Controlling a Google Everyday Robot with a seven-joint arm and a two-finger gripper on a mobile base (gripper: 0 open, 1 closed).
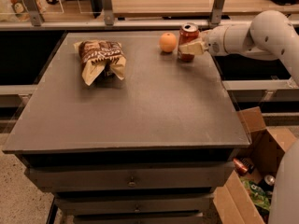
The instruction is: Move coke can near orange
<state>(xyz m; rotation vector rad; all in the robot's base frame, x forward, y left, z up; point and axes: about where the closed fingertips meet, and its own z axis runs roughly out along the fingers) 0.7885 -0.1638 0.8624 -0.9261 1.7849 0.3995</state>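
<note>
The red coke can (188, 34) with a silver top stands upright at the far right of the dark table (140, 106). The orange (167, 42) sits just to its left, a small gap between them. My gripper (188, 45) reaches in from the right on a white arm and is opening around the coke can. One tan finger (192, 49) lies across the can's front; the other is hidden behind it. The can's base looks to be at the table surface.
A brown and tan snack bag (100, 59) lies at the far left of the table. An open cardboard box (254, 171) with cans and wrappers stands on the floor at the right. A rail with posts (107, 6) runs behind the table. Drawers sit below the tabletop.
</note>
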